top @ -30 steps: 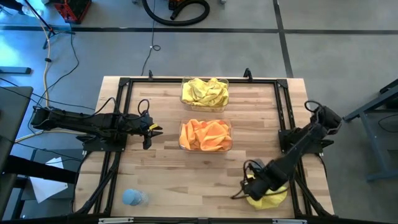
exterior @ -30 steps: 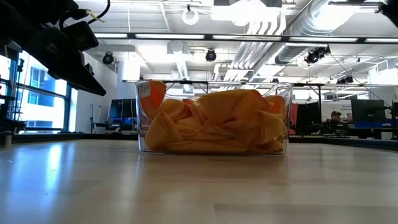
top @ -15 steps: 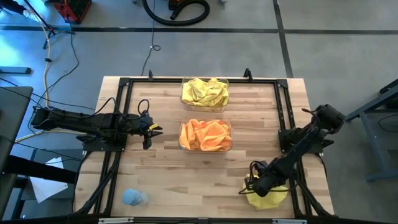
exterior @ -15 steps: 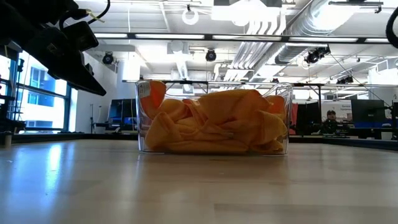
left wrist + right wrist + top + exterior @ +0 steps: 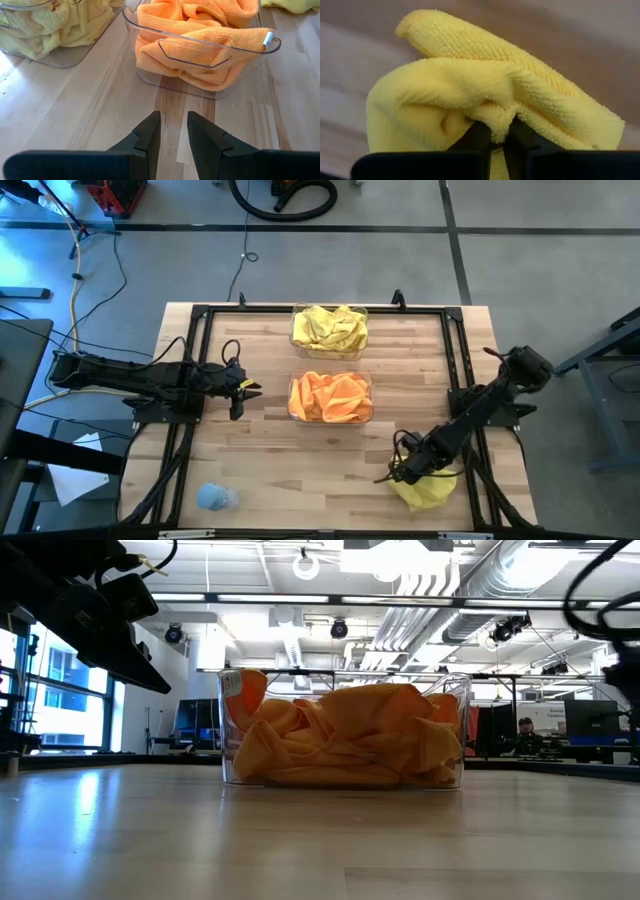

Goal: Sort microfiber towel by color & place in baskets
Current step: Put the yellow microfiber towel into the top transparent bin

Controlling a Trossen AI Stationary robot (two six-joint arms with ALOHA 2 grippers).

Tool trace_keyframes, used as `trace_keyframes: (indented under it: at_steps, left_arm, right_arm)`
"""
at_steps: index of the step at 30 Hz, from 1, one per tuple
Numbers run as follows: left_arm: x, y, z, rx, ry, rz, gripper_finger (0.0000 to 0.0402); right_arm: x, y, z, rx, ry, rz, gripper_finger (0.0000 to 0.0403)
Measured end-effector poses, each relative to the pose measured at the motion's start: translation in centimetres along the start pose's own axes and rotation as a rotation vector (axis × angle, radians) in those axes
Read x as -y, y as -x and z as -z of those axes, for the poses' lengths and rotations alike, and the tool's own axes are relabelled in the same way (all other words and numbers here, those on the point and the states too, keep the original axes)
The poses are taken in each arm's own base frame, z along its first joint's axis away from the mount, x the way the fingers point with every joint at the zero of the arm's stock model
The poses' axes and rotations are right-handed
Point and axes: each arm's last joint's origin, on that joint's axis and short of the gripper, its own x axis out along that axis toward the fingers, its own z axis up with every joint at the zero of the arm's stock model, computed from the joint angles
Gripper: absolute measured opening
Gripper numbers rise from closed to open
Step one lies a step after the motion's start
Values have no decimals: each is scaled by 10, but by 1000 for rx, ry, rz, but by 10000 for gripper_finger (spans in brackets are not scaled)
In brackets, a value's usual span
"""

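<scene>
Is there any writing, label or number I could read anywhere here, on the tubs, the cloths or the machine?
None can be read.
Orange-towel basket: a small white patch, maybe a sticker, shows at its upper corner, no legible text.
Yellow towel in the right gripper: no tag or print shows.
Room screens: too small to read.

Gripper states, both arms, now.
Left gripper: empty, fingers slightly apart, pointing at the orange basket.
Right gripper: shut on the yellow towel at the table's near right corner.
</scene>
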Motion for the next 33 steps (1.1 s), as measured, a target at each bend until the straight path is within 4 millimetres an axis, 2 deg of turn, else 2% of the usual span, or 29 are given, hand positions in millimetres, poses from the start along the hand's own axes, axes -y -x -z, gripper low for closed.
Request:
trace_keyframes:
  at_steps: [3,6,9,14,17,21,27,33]
  left_arm:
    - [0,0,0,0,0,0,83]
    - [0,0,0,0,-1,0,83]
    - [0,0,0,0,-1,0,83]
    - [0,0,0,4,-1,0,83]
    - [0,0,-1,14,0,3,83]
    - [1,0,-4,40,3,7,83]
    - [1,0,-5,48,-6,8,83]
    - [1,0,-5,48,-29,7,83]
  right_arm:
    - [-3,11,-10,96,19,-25,27]
    - [-8,32,-16,209,61,-24,10]
    - [-18,66,-20,269,85,-54,6]
    - [-24,127,-30,399,126,-6,4]
    - [-25,164,-44,498,136,54,3]
    - [-33,207,-75,605,180,53,2]
    - [-39,266,-138,793,239,7,1]
    - [-41,311,-200,996,279,-188,0]
